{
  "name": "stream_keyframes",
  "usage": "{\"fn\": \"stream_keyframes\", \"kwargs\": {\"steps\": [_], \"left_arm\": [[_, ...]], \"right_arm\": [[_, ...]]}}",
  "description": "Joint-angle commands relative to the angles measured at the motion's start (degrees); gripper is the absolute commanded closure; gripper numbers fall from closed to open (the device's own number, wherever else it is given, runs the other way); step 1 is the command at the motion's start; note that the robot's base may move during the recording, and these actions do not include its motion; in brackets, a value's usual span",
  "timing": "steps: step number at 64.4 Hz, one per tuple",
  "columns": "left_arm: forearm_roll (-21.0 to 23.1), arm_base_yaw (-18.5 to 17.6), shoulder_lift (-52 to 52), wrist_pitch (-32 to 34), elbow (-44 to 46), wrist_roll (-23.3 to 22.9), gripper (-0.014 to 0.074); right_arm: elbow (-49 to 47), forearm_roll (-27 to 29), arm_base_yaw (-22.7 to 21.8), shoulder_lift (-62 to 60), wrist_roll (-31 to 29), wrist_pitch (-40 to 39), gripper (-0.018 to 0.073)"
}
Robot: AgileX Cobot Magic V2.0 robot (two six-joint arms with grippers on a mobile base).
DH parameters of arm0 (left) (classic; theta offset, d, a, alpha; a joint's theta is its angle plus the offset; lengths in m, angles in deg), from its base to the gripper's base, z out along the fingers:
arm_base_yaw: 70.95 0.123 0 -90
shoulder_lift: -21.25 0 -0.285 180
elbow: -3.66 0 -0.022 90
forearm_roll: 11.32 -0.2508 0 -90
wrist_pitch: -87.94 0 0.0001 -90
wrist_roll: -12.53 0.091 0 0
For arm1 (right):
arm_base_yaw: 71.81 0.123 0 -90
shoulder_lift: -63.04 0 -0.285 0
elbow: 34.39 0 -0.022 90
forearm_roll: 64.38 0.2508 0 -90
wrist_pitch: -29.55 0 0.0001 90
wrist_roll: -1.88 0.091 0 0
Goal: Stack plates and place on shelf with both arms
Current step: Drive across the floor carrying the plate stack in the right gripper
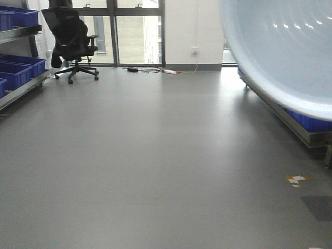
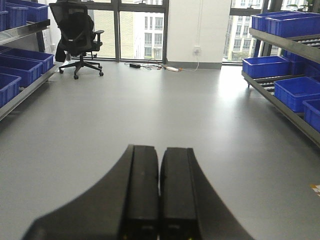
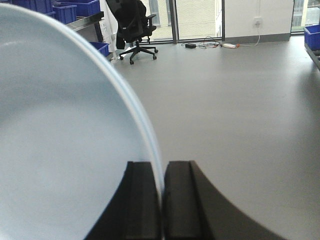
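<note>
1. One plate (image 1: 280,46) is all I can make out. It is held up in the air, tipped up rather than flat, well above the floor (image 1: 155,171). Whether a second sits tight against it I can't tell.
2. The right end effector (image 3: 162,172) is clenched on the plate's rim, a thin pinch on a glossy lip.
3. The left end effector (image 2: 160,155) is clenched on nothing and points down the aisle.
4. To do this step well, I'd say the left one should take the opposite rim before anything travels. A big plate on a single edge grip (slick glaze, too) could swing or slip. After that, go slowly and level it before it meets a tier.
5. The left shelf (image 2: 20,92) and the right shelf (image 2: 280,100) both carry blue crates (image 2: 260,65). The nearer ones on the right, whose insides show, look bare; the others I can't see into.
6. From the front, the plate hangs before the right shelf, so that rack seems the likelier target. It will need a stretch of tier between crates.
</note>
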Motion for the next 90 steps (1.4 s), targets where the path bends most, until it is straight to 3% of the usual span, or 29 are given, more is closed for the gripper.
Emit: {"fn": "stream_keyframes", "kwargs": {"steps": [1, 90], "left_arm": [[0.1, -0.1, 0.8, 4.2, 2.2, -0.2, 0.0516], [0.1, -0.1, 0.8, 4.2, 2.2, -0.2, 0.0516]], "right_arm": [[-1.9, -0.1, 0.0, 0.0, 0.0, -5.7, 0.0503], [-1.9, -0.1, 0.0, 0.0, 0.0, -5.7, 0.0503]]}}
